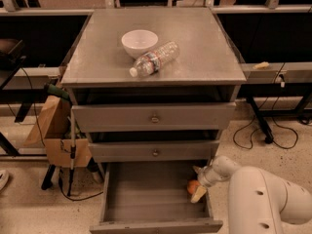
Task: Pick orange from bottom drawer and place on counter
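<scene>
The bottom drawer (146, 195) is pulled open, a wide grey tray below two closed upper drawers. The orange (192, 185) lies on the drawer floor at its right side, partly covered. My gripper (199, 194) reaches down into the drawer from the right, its cream tip right against the orange's right side. It is open and does not hold the orange. My white arm (263, 199) fills the lower right corner. The counter (204, 38) is the grey cabinet top above.
A white bowl (139, 42) and a lying clear plastic bottle (155, 58) are on the counter's left middle. A cardboard box (53, 130) and a stick stand left of the cabinet. Cables (263, 135) lie on the floor at right.
</scene>
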Controlling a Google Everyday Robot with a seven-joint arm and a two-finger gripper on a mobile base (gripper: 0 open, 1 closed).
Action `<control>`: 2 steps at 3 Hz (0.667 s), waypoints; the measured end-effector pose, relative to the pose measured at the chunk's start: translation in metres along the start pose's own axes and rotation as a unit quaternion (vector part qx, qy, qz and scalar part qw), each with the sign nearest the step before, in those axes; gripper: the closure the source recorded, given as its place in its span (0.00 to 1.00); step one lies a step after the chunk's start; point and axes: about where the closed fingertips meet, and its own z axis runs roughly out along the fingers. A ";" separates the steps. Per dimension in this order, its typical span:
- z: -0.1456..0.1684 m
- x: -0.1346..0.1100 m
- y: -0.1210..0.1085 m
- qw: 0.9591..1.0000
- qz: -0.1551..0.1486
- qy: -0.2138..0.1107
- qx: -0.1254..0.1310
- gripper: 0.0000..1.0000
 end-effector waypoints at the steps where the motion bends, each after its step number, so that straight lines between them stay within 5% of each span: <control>1: 0.008 0.001 0.004 0.999 -0.033 -0.014 0.001 0.00; 2: 0.018 -0.005 0.007 0.997 -0.082 -0.015 0.003 0.00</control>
